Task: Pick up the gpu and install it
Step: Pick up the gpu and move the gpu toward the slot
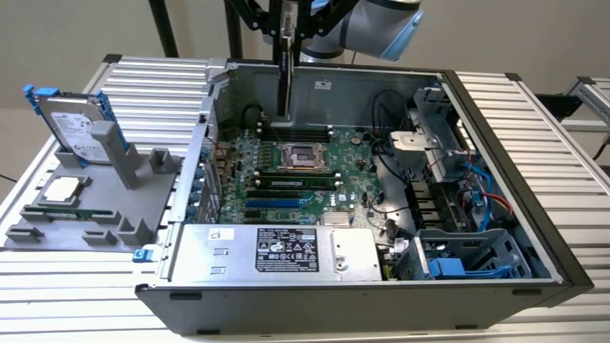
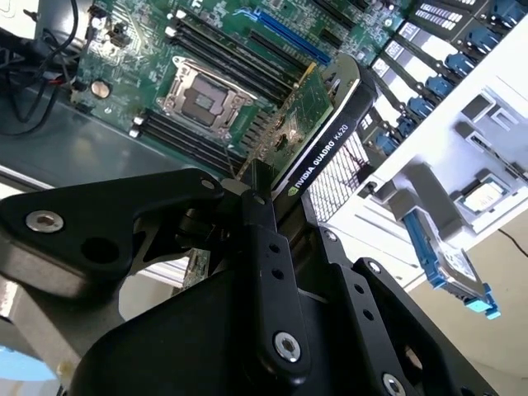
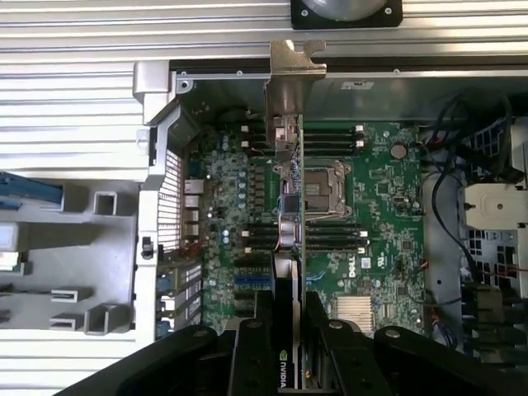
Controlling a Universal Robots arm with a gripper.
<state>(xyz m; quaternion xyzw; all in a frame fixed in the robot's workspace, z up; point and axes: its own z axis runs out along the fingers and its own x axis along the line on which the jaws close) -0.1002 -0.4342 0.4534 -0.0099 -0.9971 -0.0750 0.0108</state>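
The gpu hangs edge-on and upright over the far part of the open computer case, above the motherboard. My gripper is shut on its upper edge. In the second wrist view the gpu shows its green board and black cooler, clamped in the gripper. In the first wrist view the gpu points away from the gripper, its silver end bracket at the far end. It is over the memory slots and processor socket, apart from the board.
A grey fixture on the exterior view's left holds a silver hard drive with blue rails, a processor chip and a memory stick. Inside the case are the power supply, cables and a drive cage.
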